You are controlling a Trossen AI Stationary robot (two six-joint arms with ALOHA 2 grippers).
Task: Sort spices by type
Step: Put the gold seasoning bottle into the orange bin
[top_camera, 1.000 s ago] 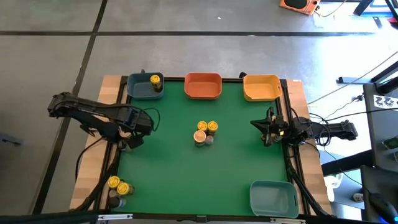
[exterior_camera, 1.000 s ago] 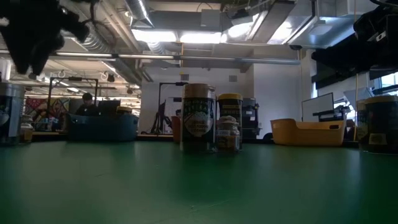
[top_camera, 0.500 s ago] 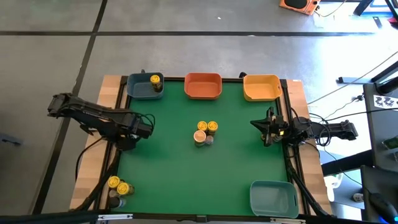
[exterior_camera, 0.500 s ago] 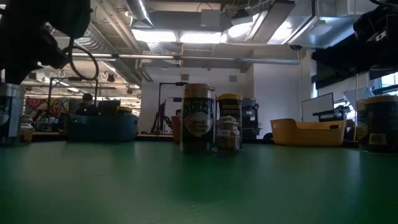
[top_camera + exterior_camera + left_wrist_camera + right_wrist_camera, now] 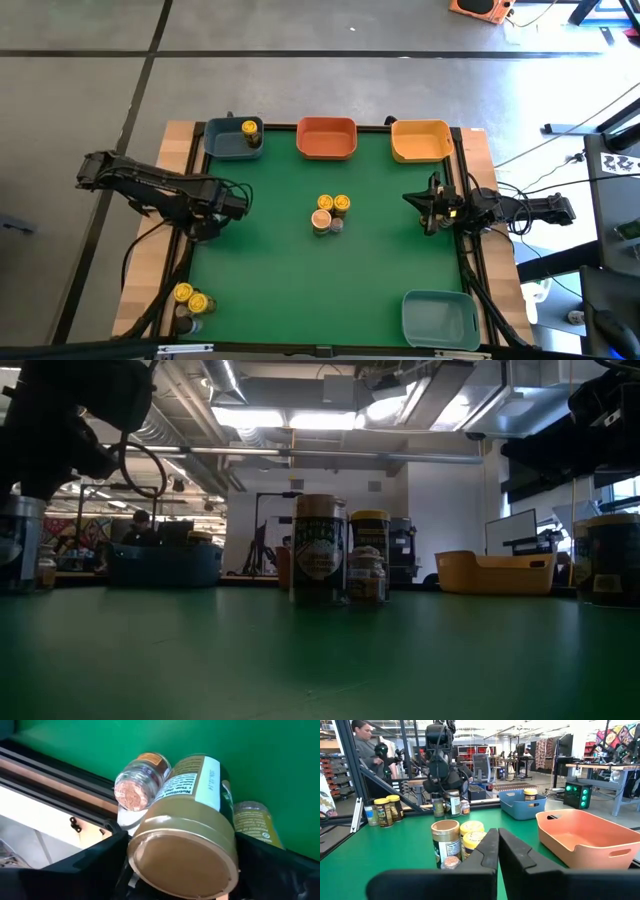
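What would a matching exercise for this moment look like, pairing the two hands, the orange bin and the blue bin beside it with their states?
Things:
1. left hand
2. right hand
3. orange bin
4. blue bin beside the orange bin

States:
A. shut on nothing, at the table's right edge
B. holds one yellow-lidded jar
C. closing on a tan-lidded jar, at the table's left edge
D. holds nothing

Pairs: 1-C, 2-A, 3-D, 4-B
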